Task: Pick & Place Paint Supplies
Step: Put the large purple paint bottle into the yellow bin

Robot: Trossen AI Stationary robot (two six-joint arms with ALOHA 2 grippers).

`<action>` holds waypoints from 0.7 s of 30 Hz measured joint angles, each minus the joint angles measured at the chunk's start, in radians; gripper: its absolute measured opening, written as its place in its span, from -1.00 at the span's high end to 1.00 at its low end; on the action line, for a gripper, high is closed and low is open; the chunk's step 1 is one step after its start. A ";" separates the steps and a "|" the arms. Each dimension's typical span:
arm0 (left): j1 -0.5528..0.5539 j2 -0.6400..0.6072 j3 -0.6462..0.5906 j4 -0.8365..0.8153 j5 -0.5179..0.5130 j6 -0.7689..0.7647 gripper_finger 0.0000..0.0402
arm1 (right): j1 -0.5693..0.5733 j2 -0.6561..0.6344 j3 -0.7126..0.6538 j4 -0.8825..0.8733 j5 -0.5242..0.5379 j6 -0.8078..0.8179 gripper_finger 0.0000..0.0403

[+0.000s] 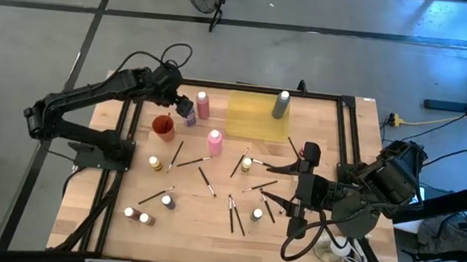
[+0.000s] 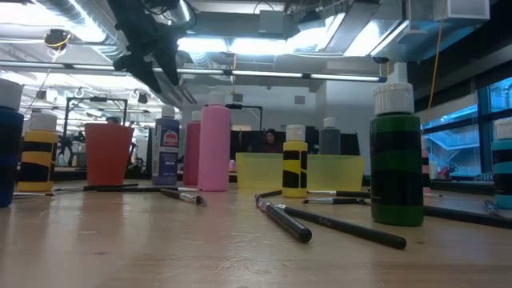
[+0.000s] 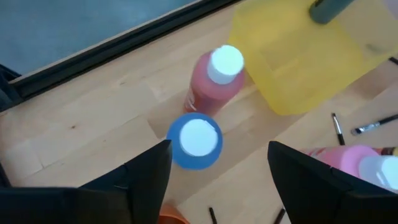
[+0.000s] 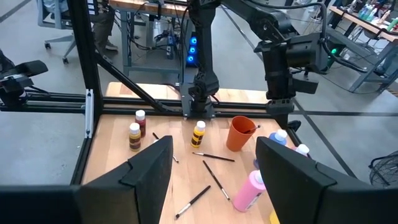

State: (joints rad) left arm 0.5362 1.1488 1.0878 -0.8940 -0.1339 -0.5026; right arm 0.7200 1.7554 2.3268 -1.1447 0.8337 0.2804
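Observation:
My left gripper (image 1: 184, 106) (image 3: 214, 171) is open and hangs above the blue white-capped bottle (image 3: 198, 138) (image 1: 190, 117) (image 2: 166, 152), one finger on either side and clear of it. The bottle stands upright on the table between a reddish-pink bottle (image 3: 214, 78) (image 1: 203, 105) and an orange cup (image 1: 162, 127). A pink bottle (image 1: 214, 142) stands nearer the middle. Thin paintbrushes (image 1: 205, 179) and small bottles (image 1: 154, 164) lie scattered over the wood. My right gripper (image 1: 276, 186) (image 4: 214, 152) is open, above the brushes on the table's right half.
A yellow tray (image 1: 256, 116) sits at the far edge, with a grey bottle (image 1: 281, 105) in it. A clear dish with a white cord (image 1: 335, 250) rests near the right near corner. Black frame rails (image 1: 348, 132) border the table. A green-black bottle (image 2: 396, 160) stands close to the low camera.

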 joint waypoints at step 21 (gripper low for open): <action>0.010 0.110 0.000 0.000 0.020 -0.026 -0.20 | 0.000 0.000 0.000 -0.020 0.000 0.004 -0.16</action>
State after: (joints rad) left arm 0.5461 1.2583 1.0874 -0.8940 -0.1135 -0.5285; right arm 0.7204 1.7554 2.3272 -1.1645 0.8337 0.2840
